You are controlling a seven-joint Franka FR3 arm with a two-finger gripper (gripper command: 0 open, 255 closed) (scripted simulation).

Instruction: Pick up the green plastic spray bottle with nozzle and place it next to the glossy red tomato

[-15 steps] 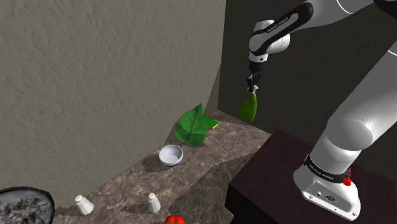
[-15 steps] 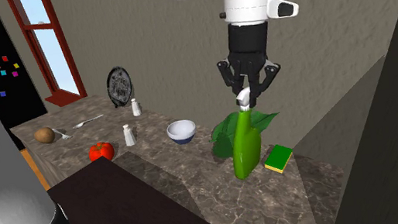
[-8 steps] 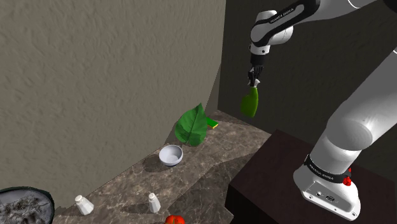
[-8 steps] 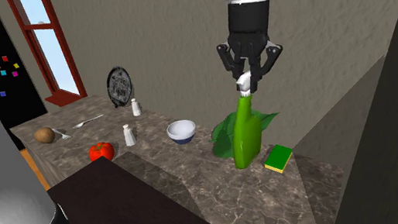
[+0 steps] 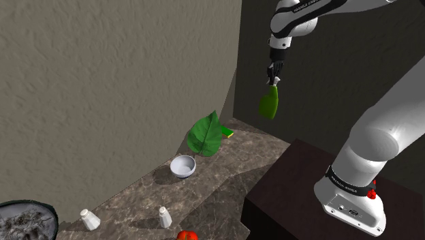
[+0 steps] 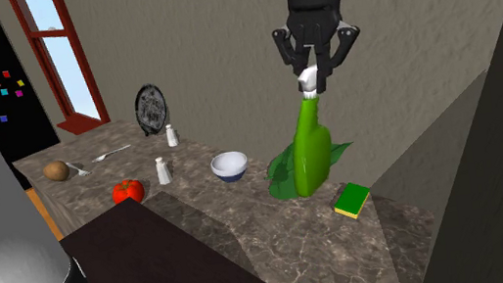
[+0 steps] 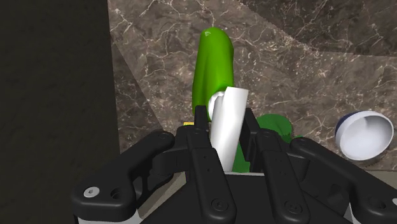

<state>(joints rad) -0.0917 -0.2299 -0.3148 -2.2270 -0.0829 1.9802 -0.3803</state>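
Your pincer (image 6: 309, 77) grips the bottle (image 6: 309, 153) by its white nozzle — it hangs clear above the table (image 6: 281, 240); the tomato (image 6: 128, 191) sits well apart, by the table's edge.

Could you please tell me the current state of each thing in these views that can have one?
green spray bottle: held by its top, nozzle up, lifted clear of the counter.
gripper: shut on the green spray bottle.
tomato: resting on the counter, untouched.
bowl: upright, empty.
two shakers: both standing upright.
plate: standing on edge.
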